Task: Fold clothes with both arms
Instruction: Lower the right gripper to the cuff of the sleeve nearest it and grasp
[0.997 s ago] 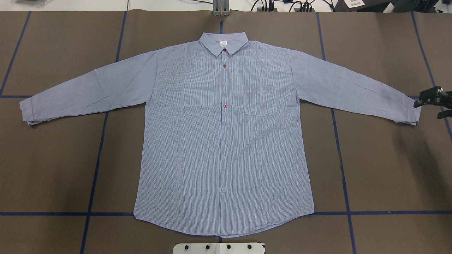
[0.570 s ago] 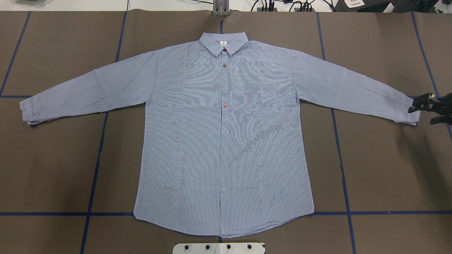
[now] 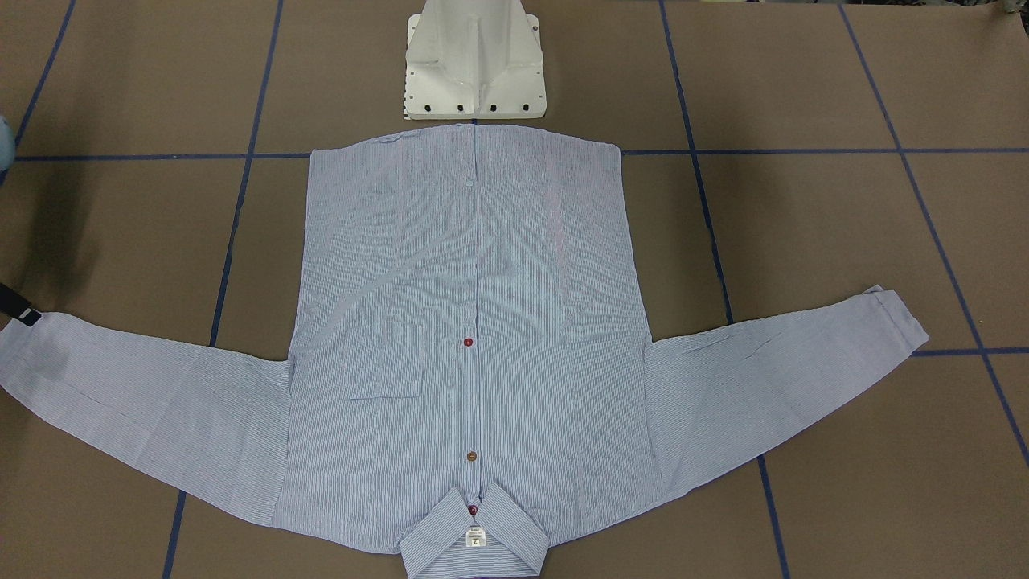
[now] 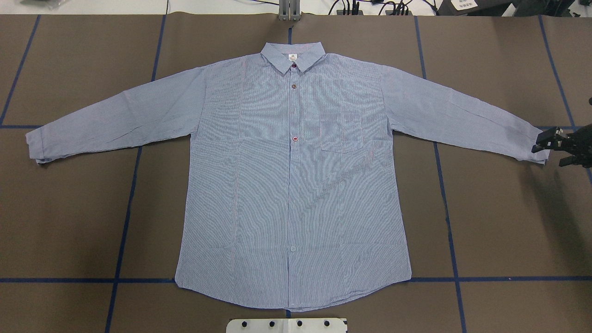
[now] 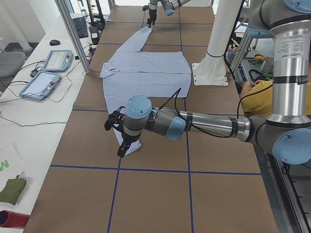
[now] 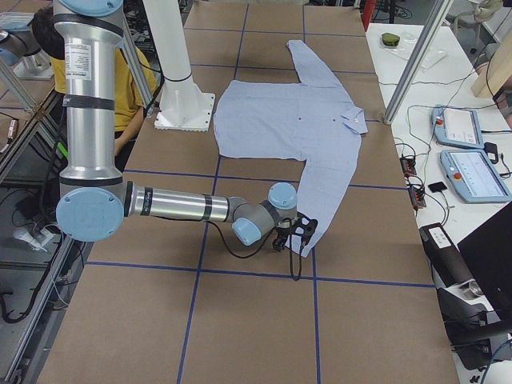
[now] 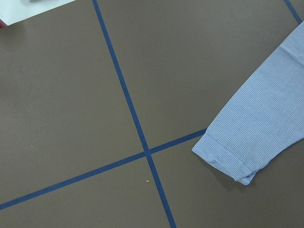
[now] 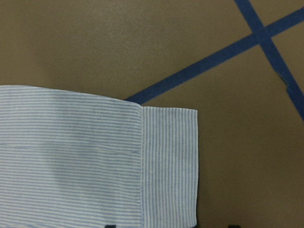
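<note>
Shirt (image 4: 296, 185) lies flat on the surface (image 4: 69, 222), front up and sleeves spread. We see no fold made yet.

Right gripper (image 4: 552, 150) is at right-side cuff (image 8: 168, 161), jaws released and holding nothing.

Left gripper (image 5: 120, 145) is raised away from left-side cuff (image 7: 228, 164); we cannot tell its jaws. Every fold remains.

The right arm (image 6: 184, 206) stretches low and level to the far right, right gripper (image 4: 549, 153) pointing down, jaws apart. The left arm (image 5: 209, 125) is held higher on the left, left gripper (image 5: 120, 141) also pointing down.
</note>
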Robot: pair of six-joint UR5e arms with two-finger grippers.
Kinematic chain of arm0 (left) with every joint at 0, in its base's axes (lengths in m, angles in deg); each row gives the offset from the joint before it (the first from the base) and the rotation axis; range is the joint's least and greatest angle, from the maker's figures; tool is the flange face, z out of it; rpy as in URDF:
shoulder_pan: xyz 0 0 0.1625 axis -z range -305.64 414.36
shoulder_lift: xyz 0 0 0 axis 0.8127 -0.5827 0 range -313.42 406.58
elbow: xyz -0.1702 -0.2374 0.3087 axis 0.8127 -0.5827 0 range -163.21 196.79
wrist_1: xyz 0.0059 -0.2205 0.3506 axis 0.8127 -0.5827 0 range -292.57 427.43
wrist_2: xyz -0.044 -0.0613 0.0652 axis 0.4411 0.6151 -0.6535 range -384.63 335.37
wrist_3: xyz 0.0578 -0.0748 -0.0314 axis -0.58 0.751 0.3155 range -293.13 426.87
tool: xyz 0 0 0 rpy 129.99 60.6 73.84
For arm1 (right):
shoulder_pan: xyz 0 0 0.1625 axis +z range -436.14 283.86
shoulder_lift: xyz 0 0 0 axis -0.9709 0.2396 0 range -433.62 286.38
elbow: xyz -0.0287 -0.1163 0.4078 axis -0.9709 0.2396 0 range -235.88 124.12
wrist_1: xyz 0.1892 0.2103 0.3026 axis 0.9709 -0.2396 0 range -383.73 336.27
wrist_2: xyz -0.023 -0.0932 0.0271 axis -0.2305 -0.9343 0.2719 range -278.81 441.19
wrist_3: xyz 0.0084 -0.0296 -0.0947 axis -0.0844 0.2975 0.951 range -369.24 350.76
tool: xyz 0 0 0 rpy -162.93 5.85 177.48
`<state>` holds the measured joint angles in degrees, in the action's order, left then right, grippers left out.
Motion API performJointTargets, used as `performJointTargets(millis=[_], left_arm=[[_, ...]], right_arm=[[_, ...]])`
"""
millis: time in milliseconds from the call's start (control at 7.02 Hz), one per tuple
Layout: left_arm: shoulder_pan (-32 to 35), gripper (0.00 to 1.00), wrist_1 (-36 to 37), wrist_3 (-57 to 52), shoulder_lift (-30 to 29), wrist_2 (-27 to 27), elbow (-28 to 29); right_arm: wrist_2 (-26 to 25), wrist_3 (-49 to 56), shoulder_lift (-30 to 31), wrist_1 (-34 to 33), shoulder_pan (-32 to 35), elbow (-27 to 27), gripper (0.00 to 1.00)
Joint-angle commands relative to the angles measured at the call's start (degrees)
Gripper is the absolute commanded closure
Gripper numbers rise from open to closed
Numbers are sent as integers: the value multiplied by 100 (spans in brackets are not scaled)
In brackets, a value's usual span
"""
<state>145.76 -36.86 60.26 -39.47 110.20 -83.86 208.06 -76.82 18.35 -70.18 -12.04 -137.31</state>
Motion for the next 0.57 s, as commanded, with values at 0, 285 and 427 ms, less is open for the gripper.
performJointTargets(millis=[0, 285, 427], left_arm=[[0, 0, -12, -7, -8, 0, 28], [0, 0, -12, -16, 0, 0, -16], [0, 0, -12, -7, 0, 0, -33]], right_arm=[[-4, -1, -161, 5, -20, 214, 20], [5, -1, -250, 13, -29, 346, 23], [5, -10, -250, 13, -29, 355, 42]])
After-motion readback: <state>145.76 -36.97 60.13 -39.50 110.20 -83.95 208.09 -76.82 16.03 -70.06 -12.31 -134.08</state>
